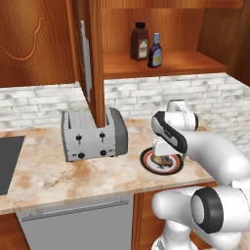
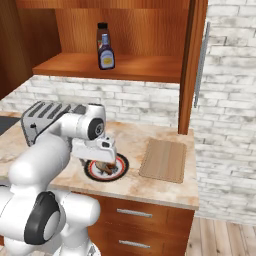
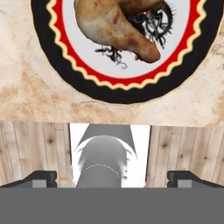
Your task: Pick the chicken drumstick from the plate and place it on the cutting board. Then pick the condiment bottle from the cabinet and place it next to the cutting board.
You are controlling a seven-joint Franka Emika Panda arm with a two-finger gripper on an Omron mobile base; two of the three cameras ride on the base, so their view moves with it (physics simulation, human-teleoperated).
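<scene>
I have the hand hanging over the plate, its jaws spread wide and gripping nothing. In the hand view the two dark fingertips sit far apart at the bottom, with the plate's black rim and red ring above them. The chicken drumstick lies on the plate's white centre, its thinner end pointing toward the lower right of that view, across the dark blotchy pattern. Nothing of the hand touches the drumstick that I can see.

From the right base view I see the plate near the front edge of the table, with the cutting board just beside it on the right, apart from it and bare. In the left base view the arm's wrist covers much of the plate, and a toaster stands to its left on the table.

Up in the cabinet, door swung open, the condiment bottle stands upright on the shelf, just beside a taller brown bottle with a black cap. In the right base view the condiment bottle stands in front of that taller one
</scene>
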